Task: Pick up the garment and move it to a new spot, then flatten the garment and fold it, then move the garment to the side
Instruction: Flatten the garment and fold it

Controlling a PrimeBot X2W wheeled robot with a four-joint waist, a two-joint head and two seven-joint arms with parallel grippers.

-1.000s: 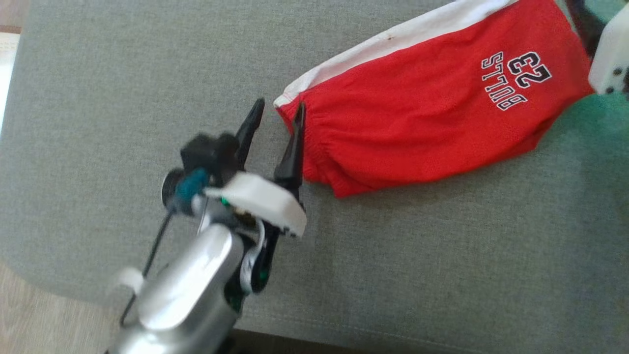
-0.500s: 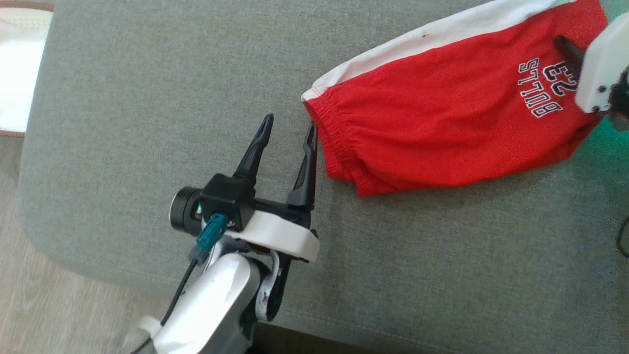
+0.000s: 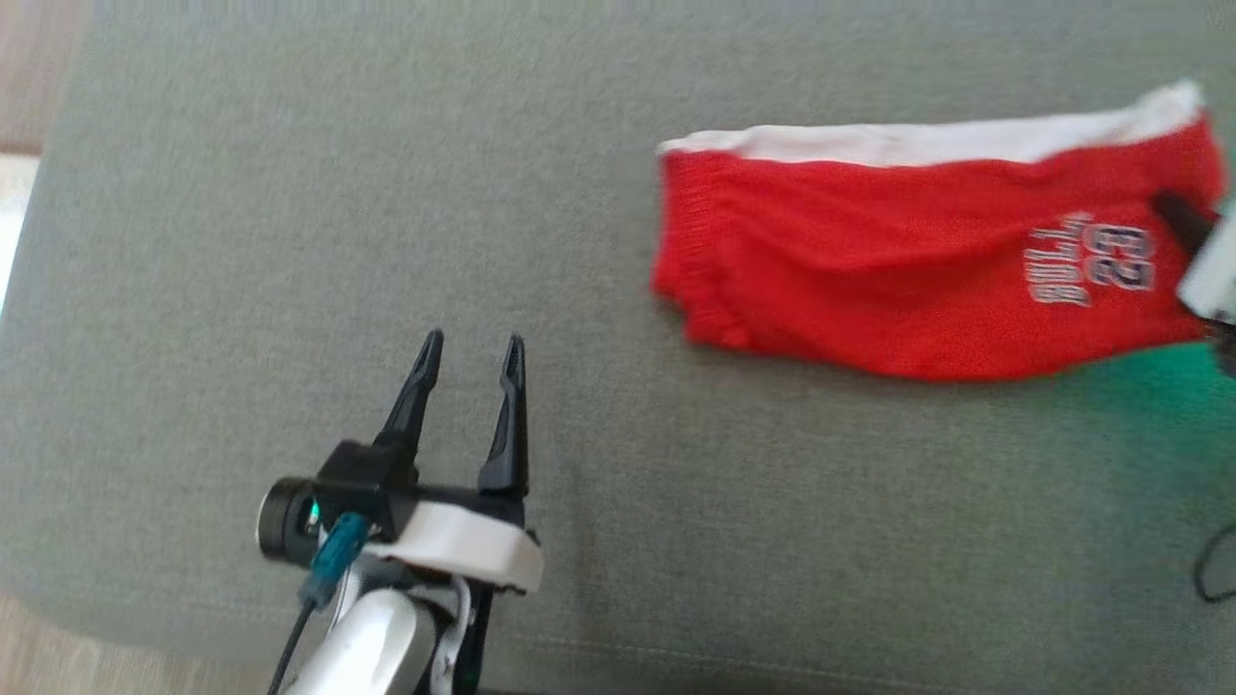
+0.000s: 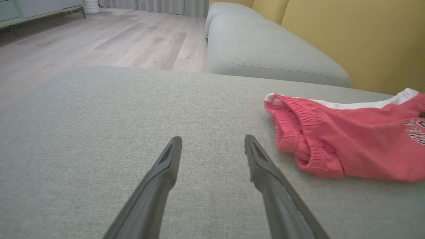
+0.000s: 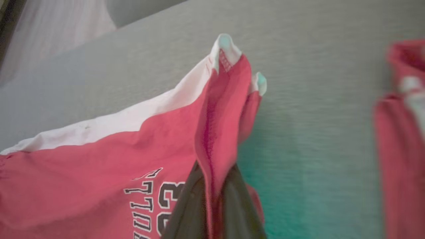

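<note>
Jaws left: spread wide, empty | jaws right: clamped on garment (image 5: 99, 172) fold

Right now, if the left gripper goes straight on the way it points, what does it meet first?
Probably nothing: the left gripper faces bare sofa cushion; the red shorts lie to its right.

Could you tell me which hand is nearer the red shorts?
Right. The right hand is shut on a fold of the red shorts; the left hand is open over the cushion, apart from them.
</note>
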